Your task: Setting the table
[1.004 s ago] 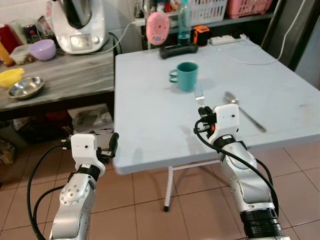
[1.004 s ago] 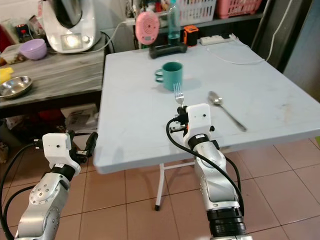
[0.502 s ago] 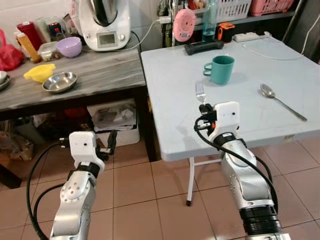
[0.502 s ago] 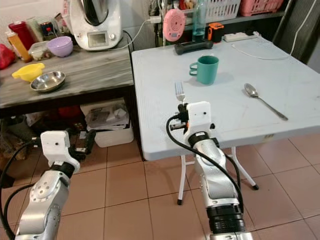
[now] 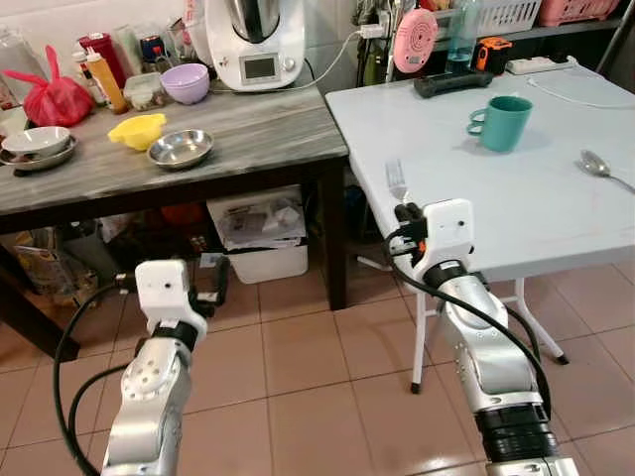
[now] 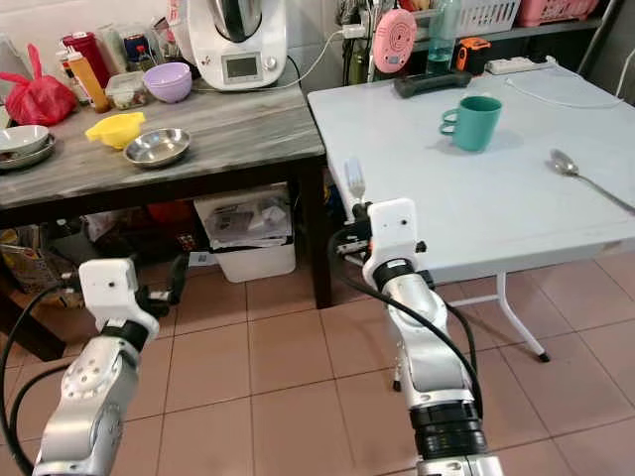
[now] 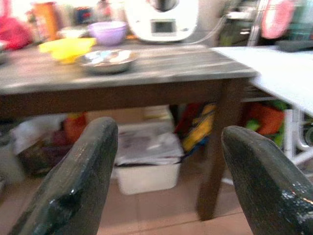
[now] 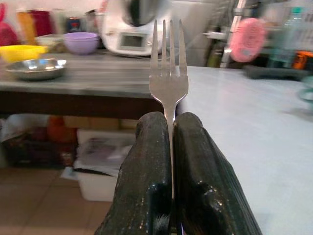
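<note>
The steel bowl [image 5: 180, 148] on the wooden counter [image 5: 248, 129] looked empty. The right gripper [image 8: 168, 142] pinched a silver fork [image 8: 168, 73], tines toward twelve o'clock; the left gripper [image 7: 166, 171] gaped wide.

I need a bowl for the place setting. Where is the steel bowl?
The steel bowl sits on the dark wooden side table, to the robot's left, beside the yellow dish and in front of the purple bowl.
</note>
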Available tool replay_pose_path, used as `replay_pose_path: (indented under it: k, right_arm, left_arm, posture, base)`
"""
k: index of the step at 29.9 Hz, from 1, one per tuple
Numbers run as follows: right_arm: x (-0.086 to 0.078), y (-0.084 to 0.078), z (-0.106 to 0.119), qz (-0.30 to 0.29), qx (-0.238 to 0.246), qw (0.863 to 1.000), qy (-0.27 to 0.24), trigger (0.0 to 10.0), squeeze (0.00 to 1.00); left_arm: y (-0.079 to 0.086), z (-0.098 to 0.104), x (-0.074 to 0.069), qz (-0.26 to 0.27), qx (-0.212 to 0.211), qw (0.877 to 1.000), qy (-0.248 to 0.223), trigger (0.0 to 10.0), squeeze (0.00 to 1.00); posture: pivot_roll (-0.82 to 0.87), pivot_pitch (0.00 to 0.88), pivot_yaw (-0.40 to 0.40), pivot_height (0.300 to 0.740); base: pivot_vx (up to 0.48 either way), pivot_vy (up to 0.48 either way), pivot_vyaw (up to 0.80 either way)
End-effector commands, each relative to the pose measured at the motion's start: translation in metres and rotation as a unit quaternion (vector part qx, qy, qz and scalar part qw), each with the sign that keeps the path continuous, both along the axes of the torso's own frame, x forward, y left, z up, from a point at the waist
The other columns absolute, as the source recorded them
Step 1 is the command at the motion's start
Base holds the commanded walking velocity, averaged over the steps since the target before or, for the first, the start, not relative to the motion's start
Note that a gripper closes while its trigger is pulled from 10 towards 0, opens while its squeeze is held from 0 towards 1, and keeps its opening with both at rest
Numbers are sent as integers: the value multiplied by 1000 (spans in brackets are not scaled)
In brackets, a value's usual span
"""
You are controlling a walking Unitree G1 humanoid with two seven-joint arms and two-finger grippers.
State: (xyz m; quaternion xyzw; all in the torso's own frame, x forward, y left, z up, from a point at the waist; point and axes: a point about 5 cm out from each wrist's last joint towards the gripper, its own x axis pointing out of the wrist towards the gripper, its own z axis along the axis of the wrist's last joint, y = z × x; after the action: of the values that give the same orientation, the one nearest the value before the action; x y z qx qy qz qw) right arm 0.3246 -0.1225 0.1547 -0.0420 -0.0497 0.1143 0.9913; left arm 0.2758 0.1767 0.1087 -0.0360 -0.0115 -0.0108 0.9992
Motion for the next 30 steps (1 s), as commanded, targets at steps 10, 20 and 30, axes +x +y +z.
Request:
replay_pose_path:
  k: [10, 20, 30]
  right_arm:
    - [3, 12, 7, 18, 5, 1000, -13, 10000, 0]
    - [4, 10, 7, 10, 4, 1000, -15, 10000, 0]
    - [5, 9, 7, 1, 11, 1000, -13, 10000, 0]
  left_arm:
    - [9, 1, -1, 16, 16, 1000, -8, 10000, 0]
    - [7, 4, -2, -6, -1, 1000, -16, 10000, 0]
    - [6, 6, -3, -17, -8, 1000, -24, 10000, 0]
  posture:
    - [-97, 26, 78, 740]
    - [-96, 23, 79, 740]
    - [-100, 23, 84, 740]
  base:
    - [0, 374, 436]
    - [0, 0, 0]
    - [203, 0, 0]
